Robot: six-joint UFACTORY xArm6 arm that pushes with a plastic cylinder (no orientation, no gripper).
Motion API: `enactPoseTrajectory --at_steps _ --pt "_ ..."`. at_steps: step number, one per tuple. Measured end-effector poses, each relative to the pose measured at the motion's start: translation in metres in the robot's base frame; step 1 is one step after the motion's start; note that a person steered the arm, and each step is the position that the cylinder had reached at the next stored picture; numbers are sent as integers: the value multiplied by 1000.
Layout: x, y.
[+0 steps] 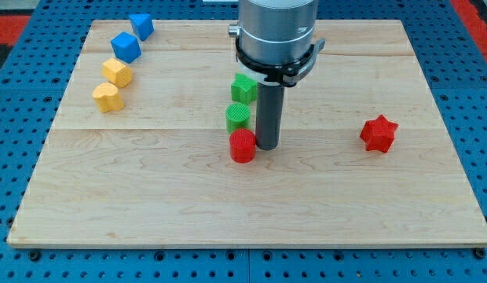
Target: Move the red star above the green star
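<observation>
The red star (378,133) lies at the view's right of the wooden board (149,196), alone. The green star (243,86) sits near the board's middle, partly hidden behind the arm's grey body (276,35). My tip (268,147) stands just right of a red cylinder (243,146), close to or touching it, and below and right of a green cylinder (238,116). The tip is well left of the red star and below the green star.
Two blue blocks (140,26) (126,47) and two yellow blocks (117,72) (107,97) stand in a slanted row at the view's upper left. The board lies on a blue perforated table (16,118).
</observation>
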State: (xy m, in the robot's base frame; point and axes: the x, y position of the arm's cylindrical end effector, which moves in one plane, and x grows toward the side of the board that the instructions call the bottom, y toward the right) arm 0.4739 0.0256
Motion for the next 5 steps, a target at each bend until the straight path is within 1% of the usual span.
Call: enactPoseTrajectory --at_steps 1,2,3,4,5 --pt "6 3" --pt "48 53" --pt "56 158" --pt "41 212" --pt "5 141"
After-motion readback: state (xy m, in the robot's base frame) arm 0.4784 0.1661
